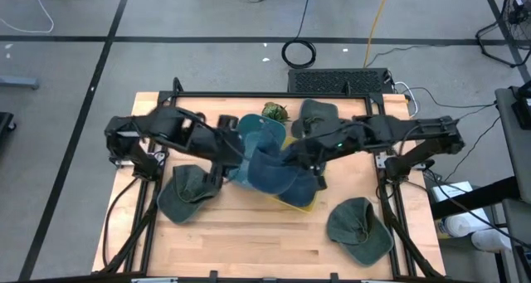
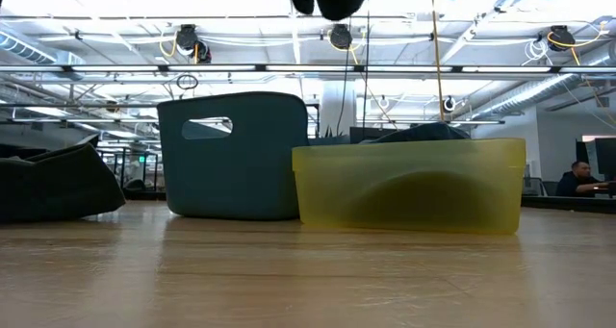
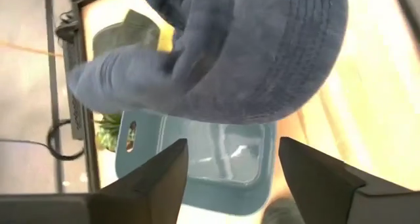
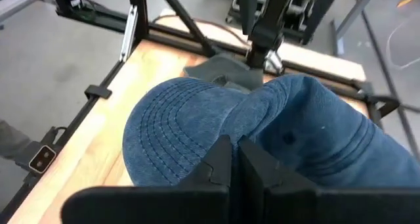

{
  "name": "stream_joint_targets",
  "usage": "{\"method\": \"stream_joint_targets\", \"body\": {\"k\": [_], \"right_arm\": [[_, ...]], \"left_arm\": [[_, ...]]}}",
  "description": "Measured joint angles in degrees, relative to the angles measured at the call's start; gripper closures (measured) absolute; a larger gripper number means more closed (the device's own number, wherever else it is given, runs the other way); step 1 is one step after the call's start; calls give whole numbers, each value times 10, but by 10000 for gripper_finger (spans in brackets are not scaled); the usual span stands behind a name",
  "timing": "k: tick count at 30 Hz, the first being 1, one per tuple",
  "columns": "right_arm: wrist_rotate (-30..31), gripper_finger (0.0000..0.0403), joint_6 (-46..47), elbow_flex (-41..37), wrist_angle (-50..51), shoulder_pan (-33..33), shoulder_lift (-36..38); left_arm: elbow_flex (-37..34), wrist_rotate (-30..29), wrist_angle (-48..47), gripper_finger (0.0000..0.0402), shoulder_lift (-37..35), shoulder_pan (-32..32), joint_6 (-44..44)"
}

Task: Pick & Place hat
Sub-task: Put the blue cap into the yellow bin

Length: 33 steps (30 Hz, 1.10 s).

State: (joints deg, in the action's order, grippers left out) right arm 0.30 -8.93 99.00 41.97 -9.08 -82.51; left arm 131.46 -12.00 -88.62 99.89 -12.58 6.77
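On the wooden table (image 1: pixel 249 233) lie four hats: one blue denim hat (image 1: pixel 270 171) and three dark green hats (image 1: pixel 187 192) (image 1: pixel 358 227) (image 1: pixel 319 113), along with two bins, one teal bin (image 2: pixel 236 160) and one yellow bin (image 2: pixel 409 189).

Lighting even and bright overhead. Low view: strong glare from ceiling lights (image 2: pixel 289 1) washes out the upper frame; table (image 2: pixel 289 280) foreground soft. Left wrist view: hat (image 3: pixel 249 46) blurred, background overexposed. Shadows weak throughout.
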Motion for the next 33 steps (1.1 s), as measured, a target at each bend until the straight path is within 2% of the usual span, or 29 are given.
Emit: {"method": "stream_joint_targets", "body": {"k": [8, 15, 20, 23, 27, 33], "right_arm": [[2, 403, -49, 0, -1, 1, 55], [5, 403, -78, 0, -5, 1, 90], [6, 403, -97, 0, -7, -1, 101], [-19, 403, -106, 0, 9, 0, 105], [-38, 403, -122, 0, 20, -1, 106], [-67, 403, -131, 0, 42, 0, 106]], "left_arm": [[0, 15, 53, 133, -54, 5, -100], [0, 15, 169, 133, -82, 5, -93], [-8, -2, 195, 133, -83, 5, -71], [-49, -4, 235, 133, -84, 7, -68], [-143, 9, 315, 133, -96, 10, -69], [-283, 20, 449, 133, -152, 21, -94]]}}
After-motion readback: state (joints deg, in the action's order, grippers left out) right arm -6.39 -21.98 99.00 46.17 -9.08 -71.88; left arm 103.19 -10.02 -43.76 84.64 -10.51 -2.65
